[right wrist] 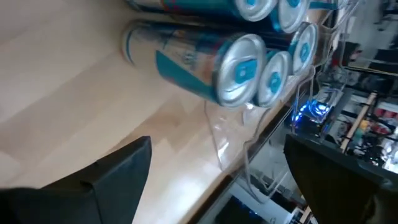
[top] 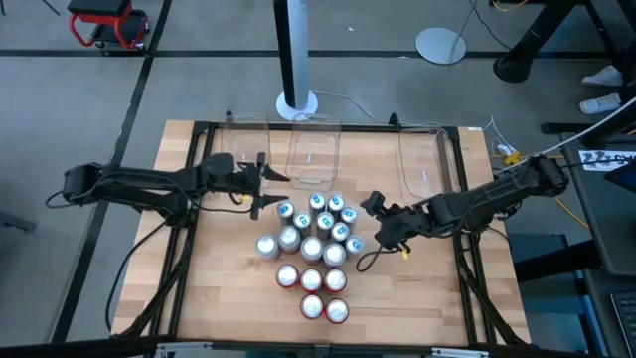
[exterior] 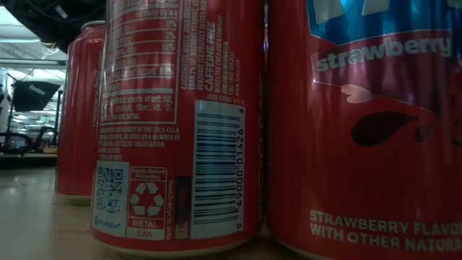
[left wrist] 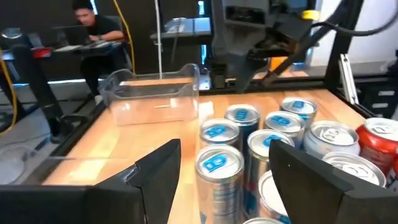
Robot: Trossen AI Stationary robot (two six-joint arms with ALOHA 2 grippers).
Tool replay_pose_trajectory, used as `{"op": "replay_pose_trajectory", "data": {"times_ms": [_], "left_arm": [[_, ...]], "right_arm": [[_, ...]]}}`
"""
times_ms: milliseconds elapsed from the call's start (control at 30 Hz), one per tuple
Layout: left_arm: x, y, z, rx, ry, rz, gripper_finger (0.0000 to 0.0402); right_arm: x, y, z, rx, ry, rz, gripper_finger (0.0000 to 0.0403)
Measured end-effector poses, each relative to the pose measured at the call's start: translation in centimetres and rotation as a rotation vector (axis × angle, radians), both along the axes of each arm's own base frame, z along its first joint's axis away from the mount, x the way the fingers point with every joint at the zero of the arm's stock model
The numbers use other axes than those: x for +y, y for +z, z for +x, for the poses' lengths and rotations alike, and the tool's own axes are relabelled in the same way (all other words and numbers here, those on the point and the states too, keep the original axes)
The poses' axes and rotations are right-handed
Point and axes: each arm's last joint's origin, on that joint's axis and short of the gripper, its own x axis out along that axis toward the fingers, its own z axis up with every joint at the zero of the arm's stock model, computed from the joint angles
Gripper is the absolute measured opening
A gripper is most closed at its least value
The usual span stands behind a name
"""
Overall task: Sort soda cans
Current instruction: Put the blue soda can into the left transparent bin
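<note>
The soda cans [top: 313, 249] stand upright in a tight cluster at the table's middle. The teal ones [top: 328, 214] are at the far side, the silver ones [top: 298, 244] in the middle and the red ones [top: 313, 293] nearest. The low view shows only red cans [exterior: 180, 123] close up. My left gripper [top: 260, 186] hovers open just left of the cluster, and a teal can [left wrist: 217, 165] shows ahead between its fingers. My right gripper [top: 376, 224] hovers open at the cluster's right, slanting down, with teal cans [right wrist: 239, 71] ahead of it. Neither touches a can.
Three clear plastic tubs [top: 248, 139] [top: 316, 154] [top: 422, 159] stand along the far edge of the table. Bare wood lies to the left and right of the cluster and near the front edge. A person sits at a desk beyond the table [left wrist: 93, 25].
</note>
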Motion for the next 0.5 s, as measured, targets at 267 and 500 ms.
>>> {"op": "replay_pose_trajectory", "data": {"times_ms": [267,500], "left_arm": [[0.1,0.3,0.1,0.078,0.019,-0.008,0.0233],[0.0,2.1,-0.9,-0.003,0.037,0.012,0.0234]], "right_arm": [[-1.4,-5.3,-3.9,-0.260,-0.010,0.104,0.0367],[-1.8,-6.6,-4.9,-0.367,0.030,0.083,0.0367]]}}
